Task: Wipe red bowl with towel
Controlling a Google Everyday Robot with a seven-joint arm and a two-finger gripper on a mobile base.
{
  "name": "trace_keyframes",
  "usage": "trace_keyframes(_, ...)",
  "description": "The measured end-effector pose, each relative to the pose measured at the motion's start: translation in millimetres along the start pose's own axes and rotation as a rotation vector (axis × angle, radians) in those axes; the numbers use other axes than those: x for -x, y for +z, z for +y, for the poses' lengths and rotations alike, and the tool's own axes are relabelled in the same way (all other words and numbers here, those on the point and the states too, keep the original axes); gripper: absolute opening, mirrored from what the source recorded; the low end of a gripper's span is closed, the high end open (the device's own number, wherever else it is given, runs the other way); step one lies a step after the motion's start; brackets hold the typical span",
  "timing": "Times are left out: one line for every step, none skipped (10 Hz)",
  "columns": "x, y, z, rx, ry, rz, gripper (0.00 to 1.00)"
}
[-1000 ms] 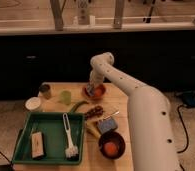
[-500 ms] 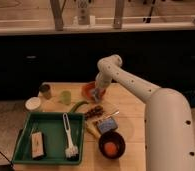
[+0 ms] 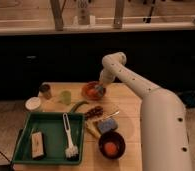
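The red bowl (image 3: 91,91) sits at the back middle of the wooden table (image 3: 131,105), with something orange inside it. My gripper (image 3: 99,90) is down at the bowl's right rim, reaching in from the right. The white arm (image 3: 141,90) runs from the lower right up and over to it. I cannot make out a towel; the spot under the gripper is hidden.
A green tray (image 3: 51,131) at front left holds a white brush (image 3: 68,137) and a tan block (image 3: 37,144). A dark bowl (image 3: 111,145) with an orange ball, a blue sponge (image 3: 106,125), a green cup (image 3: 66,96), a dark can (image 3: 45,91) and a white lid (image 3: 33,103) also stand on the table.
The arm has swung to the right and its upper part now fills the right side. The gripper has shifted slightly right, staying at the red bowl.
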Motion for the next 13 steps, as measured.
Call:
trace_keyframes(2.0,6.3,-11.2,-0.014,-0.007,-0.012,0.0)
trace_keyframes(5.5,11.5,-19.9,-0.025,-0.017,-0.026,0.0)
trace_keyframes(10.5,15.9,-27.7,-0.035,-0.029,-0.041,0.0)
trace_keyframes(19.8,22.5,-35.6,-0.042,-0.059,-0.075,0.0)
trace_keyframes(27.5,25.3,-38.9,-0.047,-0.079,-0.098,0.0)
trace_keyframes(36.0,28.7,-41.3,-0.05,-0.098,-0.123,0.0)
trace_keyframes(53.4,30.9,-43.4,-0.055,-0.136,-0.17,0.0)
trace_keyframes(60.2,29.3,-37.8,-0.048,-0.152,-0.19,0.0)
trace_keyframes(64.8,26.8,-28.5,-0.035,-0.166,-0.201,0.0)
trace_keyframes(65.2,22.6,-19.0,-0.028,-0.169,-0.205,0.0)
trace_keyframes(59.2,17.5,-6.0,-0.022,-0.162,-0.204,0.0)
trace_keyframes(49.9,10.9,6.5,-0.018,-0.149,-0.2,0.0)
trace_keyframes(39.0,5.1,17.1,-0.015,-0.133,-0.191,0.0)
